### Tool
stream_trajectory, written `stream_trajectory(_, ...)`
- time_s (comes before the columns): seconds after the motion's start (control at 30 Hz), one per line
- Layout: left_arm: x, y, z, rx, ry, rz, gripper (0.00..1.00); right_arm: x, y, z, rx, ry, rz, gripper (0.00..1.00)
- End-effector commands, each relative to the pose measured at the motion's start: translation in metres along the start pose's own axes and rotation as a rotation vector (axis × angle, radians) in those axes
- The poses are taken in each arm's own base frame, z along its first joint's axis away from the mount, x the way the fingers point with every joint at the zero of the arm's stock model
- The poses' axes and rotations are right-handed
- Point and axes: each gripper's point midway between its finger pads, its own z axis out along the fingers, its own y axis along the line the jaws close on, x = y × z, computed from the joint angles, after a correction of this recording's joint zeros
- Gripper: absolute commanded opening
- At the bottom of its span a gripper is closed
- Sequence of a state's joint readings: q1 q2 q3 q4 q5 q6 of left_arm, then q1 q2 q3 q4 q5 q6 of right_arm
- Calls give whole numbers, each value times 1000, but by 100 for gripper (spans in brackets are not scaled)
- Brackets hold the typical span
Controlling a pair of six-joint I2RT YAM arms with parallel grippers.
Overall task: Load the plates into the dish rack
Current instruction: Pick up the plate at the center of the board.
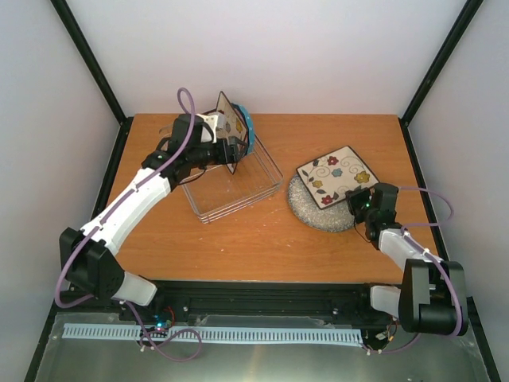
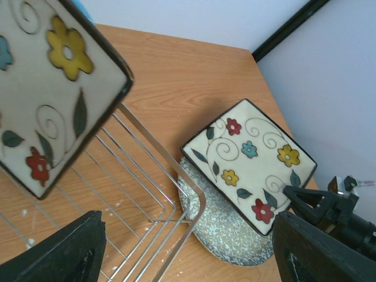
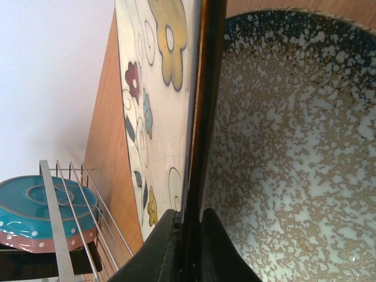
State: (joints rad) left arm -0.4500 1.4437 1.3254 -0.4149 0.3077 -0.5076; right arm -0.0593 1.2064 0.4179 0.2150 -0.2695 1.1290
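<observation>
The wire dish rack [image 1: 238, 193] sits left of centre. A square flowered plate [image 1: 230, 127] stands upright in it, with the blue dotted plate [image 1: 250, 131] just behind. My left gripper [image 1: 229, 151] is open next to that square plate [image 2: 47, 88], above the rack [image 2: 170, 176]. A second square flowered plate [image 1: 336, 175] lies tilted on the round grey speckled plate [image 1: 314, 213]. My right gripper [image 1: 364, 204] is shut on this square plate's dark rim [image 3: 202, 117], over the grey plate [image 3: 294, 147]. Both plates also show in the left wrist view, the square one [image 2: 249, 161] above the grey one [image 2: 226, 229].
Black frame posts [image 1: 89, 57] rise at the back corners beside white walls. The blue plate [image 3: 35, 214] in the rack [image 3: 56, 229] shows at the lower left of the right wrist view. The table's right edge [image 1: 413, 159] lies close to the right arm.
</observation>
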Motion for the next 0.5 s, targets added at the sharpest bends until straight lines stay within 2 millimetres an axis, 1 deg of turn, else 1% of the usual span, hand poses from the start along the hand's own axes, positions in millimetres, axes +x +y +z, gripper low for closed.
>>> stream_trajectory(0.0,-29,0,-29,-27,-91,-7,78,-29,57,-9,-177,-86,-96,3)
stream_trajectory(0.23,-32,5,-36,-59,-112,-13,79,-40,70,-19,-225,-101,-97,3)
stream_trajectory(0.47,-29,7,-37,-68,-106,-17,79,-46,89,-28,-296,-104,-106,3)
